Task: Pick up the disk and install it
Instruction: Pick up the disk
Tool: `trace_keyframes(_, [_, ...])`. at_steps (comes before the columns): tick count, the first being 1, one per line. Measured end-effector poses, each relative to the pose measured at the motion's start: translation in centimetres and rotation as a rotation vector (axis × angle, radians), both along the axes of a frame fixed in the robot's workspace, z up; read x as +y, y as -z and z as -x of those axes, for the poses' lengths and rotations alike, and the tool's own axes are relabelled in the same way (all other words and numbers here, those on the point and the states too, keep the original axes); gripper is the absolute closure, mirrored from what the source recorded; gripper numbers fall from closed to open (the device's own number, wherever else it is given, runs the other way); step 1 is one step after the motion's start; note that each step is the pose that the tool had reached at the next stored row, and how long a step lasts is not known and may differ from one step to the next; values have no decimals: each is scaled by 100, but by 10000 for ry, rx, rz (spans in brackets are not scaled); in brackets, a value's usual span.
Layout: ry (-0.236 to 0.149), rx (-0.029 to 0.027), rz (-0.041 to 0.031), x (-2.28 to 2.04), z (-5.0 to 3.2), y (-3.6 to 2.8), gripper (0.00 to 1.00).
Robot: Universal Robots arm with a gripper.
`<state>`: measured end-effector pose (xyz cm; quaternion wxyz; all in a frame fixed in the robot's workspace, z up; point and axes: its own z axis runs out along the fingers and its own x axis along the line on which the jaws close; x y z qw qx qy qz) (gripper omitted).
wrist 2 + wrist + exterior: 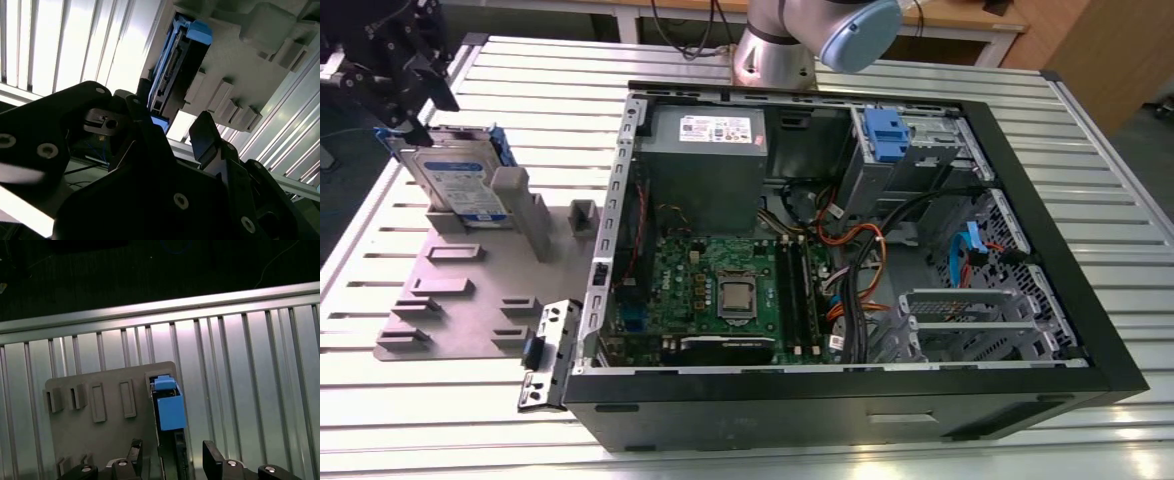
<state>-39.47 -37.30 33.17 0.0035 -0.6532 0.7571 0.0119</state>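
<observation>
The disk [454, 185] stands on edge in the grey holder [454, 300] on the surface [440, 420], beside the open computer case [854, 410], with the gripper [171, 447] over it, jaws part open on both sides of its top; I think a good grab needs them centred, squeezing the flat sides evenly

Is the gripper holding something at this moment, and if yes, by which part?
Nothing is held. The gripper has its jaws open on either side of the upright disk, with a gap on each side.
</observation>
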Motion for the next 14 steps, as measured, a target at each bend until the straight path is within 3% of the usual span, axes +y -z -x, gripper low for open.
trace_keyframes(3, [-69, -5, -3, -1, 1, 3, 41])
trace_keyframes(9, [-486, -99, -10, 0, 0, 34, 41])
trace_keyframes(14, [-795, -126, -10, 0, 9, 102, 41])
